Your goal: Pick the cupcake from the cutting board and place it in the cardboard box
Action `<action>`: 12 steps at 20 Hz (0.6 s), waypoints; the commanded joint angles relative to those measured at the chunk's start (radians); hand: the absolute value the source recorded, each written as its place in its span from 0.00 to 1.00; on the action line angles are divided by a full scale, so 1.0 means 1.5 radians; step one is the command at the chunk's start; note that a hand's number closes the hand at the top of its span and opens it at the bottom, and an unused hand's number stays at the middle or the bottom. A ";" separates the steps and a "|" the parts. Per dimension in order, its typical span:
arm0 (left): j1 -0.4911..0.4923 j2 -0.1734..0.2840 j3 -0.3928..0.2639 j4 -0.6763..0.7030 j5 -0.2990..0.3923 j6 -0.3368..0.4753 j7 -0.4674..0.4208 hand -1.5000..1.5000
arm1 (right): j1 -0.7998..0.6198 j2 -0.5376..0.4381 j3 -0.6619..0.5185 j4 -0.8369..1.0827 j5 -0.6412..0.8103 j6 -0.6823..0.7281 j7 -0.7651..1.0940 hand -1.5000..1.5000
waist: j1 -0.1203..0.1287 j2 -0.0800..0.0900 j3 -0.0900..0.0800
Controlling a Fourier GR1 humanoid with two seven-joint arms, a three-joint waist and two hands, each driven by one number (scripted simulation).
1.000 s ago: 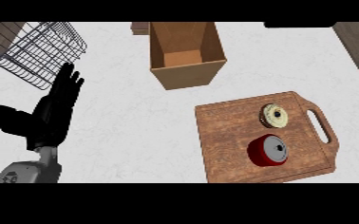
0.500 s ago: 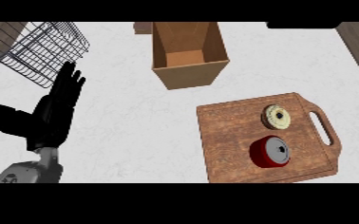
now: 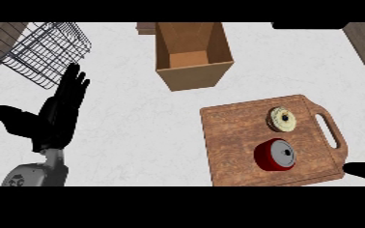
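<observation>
Cupcake (image 3: pixel 276 154) on cutting board (image 3: pixel 235 140), cardboard box (image 3: pixel 192 53) beyond, well apart

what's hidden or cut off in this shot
- Right hand: head view, only a dark tip at the right edge; fingers unreadable.
- Wire basket: cut off by the top-left edge.
- Cardboard box: far end cut by the top band.
- Cupcake and red object: seen from above, far sides hidden.

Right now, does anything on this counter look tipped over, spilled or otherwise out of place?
Nothing stands out. The cupcake and a red object sit on the cutting board, the cardboard box stands open, and a wire basket sits at the far left. The left hand rests open.
</observation>
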 commanded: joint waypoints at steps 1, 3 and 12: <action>0.048 -0.006 -0.006 -0.033 -0.010 -0.021 -0.021 0.50 | -0.101 -0.007 0.031 0.014 0.021 0.003 0.114 0.00 | 0.005 0.000 0.000; 0.010 -0.008 0.012 -0.014 -0.009 -0.014 0.012 0.50 | -0.070 0.034 0.075 -0.009 0.078 0.000 0.117 0.00 | 0.000 0.000 0.000; -0.005 -0.039 0.020 -0.024 -0.044 -0.018 0.030 0.50 | -0.105 0.130 0.098 0.076 0.143 0.016 0.083 0.00 | -0.001 0.000 0.001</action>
